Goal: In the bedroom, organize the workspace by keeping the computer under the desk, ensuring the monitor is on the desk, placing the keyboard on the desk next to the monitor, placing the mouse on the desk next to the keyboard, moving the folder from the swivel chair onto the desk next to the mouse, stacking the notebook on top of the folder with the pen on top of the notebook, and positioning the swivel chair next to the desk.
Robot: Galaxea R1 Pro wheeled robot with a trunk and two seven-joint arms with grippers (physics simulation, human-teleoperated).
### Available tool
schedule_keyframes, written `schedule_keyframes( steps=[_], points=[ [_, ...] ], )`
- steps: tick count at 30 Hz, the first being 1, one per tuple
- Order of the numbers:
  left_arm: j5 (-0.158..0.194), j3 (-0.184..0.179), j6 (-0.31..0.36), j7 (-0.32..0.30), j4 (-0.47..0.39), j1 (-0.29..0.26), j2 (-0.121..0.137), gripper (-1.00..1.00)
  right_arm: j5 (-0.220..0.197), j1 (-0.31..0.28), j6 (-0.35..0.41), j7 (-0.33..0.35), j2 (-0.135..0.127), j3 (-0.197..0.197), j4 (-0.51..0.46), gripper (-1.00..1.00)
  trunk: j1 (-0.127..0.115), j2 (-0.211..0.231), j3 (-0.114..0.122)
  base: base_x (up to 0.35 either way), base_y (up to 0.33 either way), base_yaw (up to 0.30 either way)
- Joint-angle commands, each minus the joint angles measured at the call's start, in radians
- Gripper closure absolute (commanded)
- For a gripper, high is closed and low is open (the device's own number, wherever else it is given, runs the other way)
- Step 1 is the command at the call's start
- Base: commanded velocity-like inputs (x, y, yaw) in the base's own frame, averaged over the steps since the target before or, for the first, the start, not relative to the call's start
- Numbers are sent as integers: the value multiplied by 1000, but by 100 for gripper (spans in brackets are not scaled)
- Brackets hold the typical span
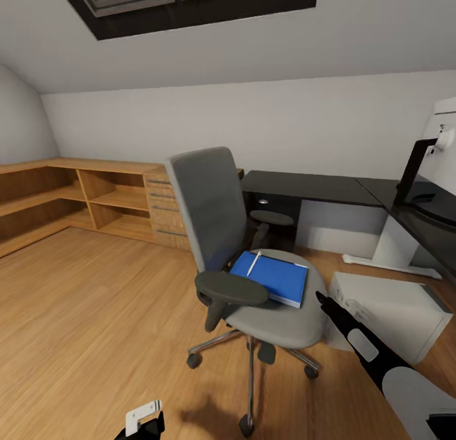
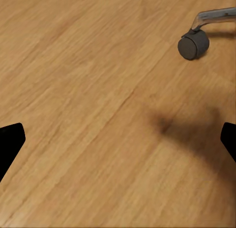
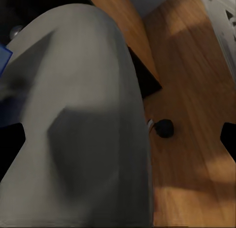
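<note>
- Nearest to me, the left pincer (image 1: 144,422) hangs low over the wooden floor (image 1: 95,313). Its wrist view has a dark tip at each far edge, so it is spread wide and holds nothing. One castor (image 2: 193,45) of the chair sits near it.
- The right pincer (image 1: 322,298) reaches toward the front edge of the swivel chair (image 1: 209,218). In its wrist view the tips also stand far apart, empty, with the grey seat cushion (image 3: 78,119) close beneath.
- The blue folder (image 1: 273,276) lies flat on the seat with the pen (image 1: 254,263) resting on top. A notebook under the pen I cannot make out.
- The computer (image 1: 392,313) stands on the floor just beside the chair, by the table (image 1: 316,187). The monitor (image 1: 443,148) shows at the table's right end, partly cut off.
- Risks, as I judge them: the chair rolls on castors, so a push from the right arm could send it away or turn the seat. Lifting the folder at a tilt would let the loose pen roll off onto the floor.
</note>
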Motion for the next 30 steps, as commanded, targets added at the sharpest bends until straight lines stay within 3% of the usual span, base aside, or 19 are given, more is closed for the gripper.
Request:
schedule_keyframes(
  steps=[1,16,30],
  points=[
    [9,-2,-4,3,0,0,0,-100,-11,0,-5,1,0,14,37,-100,0,0,-1,20,0,0],
    [9,-2,-4,3,0,0,0,-100,-11,0,-5,-1,6,14,37,-100,0,0,-1,3,0,56],
    [8,-2,-4,3,0,0,1,-100,-11,0,-5,-1,6,14,37,-100,0,0,-1,0,0,144]
  ],
)
